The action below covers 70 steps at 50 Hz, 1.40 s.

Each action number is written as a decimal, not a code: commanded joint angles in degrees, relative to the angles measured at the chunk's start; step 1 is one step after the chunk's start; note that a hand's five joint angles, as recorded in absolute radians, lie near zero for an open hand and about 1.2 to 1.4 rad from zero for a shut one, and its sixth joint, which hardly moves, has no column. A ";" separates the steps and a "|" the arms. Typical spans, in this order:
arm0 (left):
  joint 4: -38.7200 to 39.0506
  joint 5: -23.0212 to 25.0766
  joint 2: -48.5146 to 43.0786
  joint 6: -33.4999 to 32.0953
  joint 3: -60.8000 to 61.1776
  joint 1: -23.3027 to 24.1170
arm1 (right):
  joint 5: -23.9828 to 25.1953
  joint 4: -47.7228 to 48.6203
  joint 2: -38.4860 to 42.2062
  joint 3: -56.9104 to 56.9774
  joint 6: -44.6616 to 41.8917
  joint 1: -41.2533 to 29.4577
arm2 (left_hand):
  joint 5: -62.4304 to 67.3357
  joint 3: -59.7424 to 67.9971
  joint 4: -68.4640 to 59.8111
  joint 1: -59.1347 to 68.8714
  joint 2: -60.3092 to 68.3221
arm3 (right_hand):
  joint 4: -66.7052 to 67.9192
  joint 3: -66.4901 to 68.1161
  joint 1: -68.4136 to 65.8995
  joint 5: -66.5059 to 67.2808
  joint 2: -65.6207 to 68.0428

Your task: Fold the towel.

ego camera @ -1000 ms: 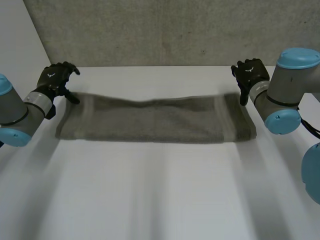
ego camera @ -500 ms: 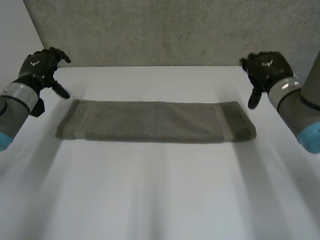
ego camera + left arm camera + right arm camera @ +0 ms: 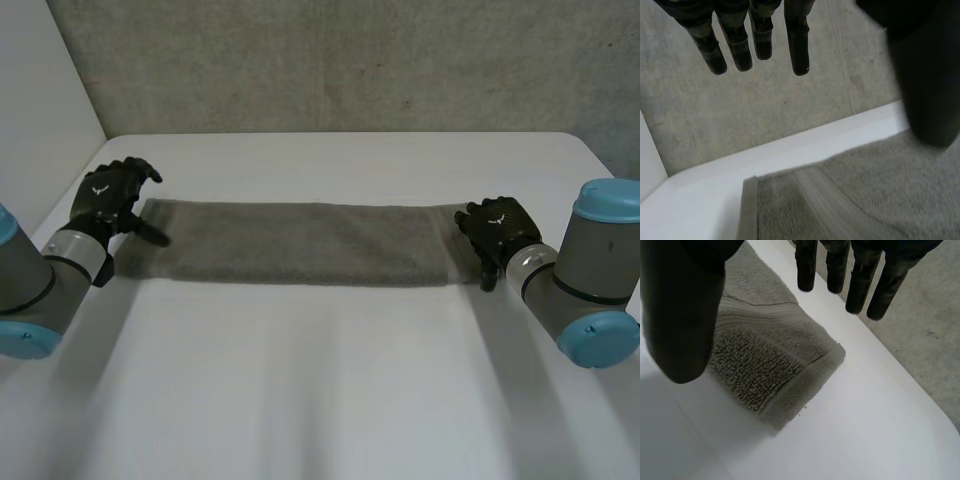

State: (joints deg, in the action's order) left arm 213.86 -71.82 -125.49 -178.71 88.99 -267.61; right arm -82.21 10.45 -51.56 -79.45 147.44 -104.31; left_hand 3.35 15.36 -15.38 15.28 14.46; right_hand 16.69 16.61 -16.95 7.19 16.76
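Note:
A grey towel (image 3: pixel 300 243) lies folded into a long flat strip across the white table (image 3: pixel 320 380). My left hand (image 3: pixel 112 197) hovers over the towel's left end, open, fingers (image 3: pixel 755 40) straight above the towel's far left corner (image 3: pixel 790 205). My right hand (image 3: pixel 495 232) is over the towel's right end, open too. In the right wrist view its straight fingers (image 3: pixel 860 280) and thumb (image 3: pixel 682 315) spread above the towel's end (image 3: pixel 770 360), holding nothing.
A rough grey wall (image 3: pixel 330 60) rises behind the table's far edge. A pale panel (image 3: pixel 40 90) stands at the left. Bare tabletop stretches in front of the towel.
Both hands have moved from beyond the towel's far corners to its two ends. The towel's far edge, lifted and rippled a second ago, now lies flat.

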 commanded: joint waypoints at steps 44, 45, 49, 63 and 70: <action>-0.64 -3.32 -8.98 -9.29 -5.49 0.07 | -0.85 1.42 2.51 0.61 0.74 1.48 | -0.61 -2.62 2.64 -2.54 -1.72 | 20.20 20.27 -19.93 19.69 20.12; -0.64 -3.32 -8.98 -9.29 -5.49 0.07 | -0.85 1.41 2.51 0.61 0.74 1.48 | -0.61 -2.62 2.64 -2.54 -1.72 | 20.14 20.22 -19.88 19.64 20.07; -0.64 -3.33 -8.81 -9.29 -5.40 0.07 | -0.85 1.24 2.43 0.00 0.74 1.92 | -0.61 -2.62 2.64 -2.54 -1.72 | 17.96 18.03 -17.69 17.46 17.88; -0.73 -3.41 -7.14 -9.20 -4.44 0.07 | -0.59 1.68 3.48 0.17 0.74 2.45 | -1.11 -3.13 3.15 -3.04 -2.23 | 43.95 44.02 -43.68 43.45 43.87; -0.73 -3.41 -6.43 -9.12 -4.26 0.07 | -0.85 1.42 3.22 0.79 0.74 3.24 | -1.95 -3.96 3.99 -3.88 -3.07 | 63.31 63.39 -63.05 62.81 63.24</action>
State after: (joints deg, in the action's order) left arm 213.13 -75.25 -132.59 -187.91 84.55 -267.54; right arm -82.86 12.13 -48.10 -79.16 148.19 -101.80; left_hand 3.34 15.36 -15.34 15.12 14.46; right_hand 75.93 74.75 -75.14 65.86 74.10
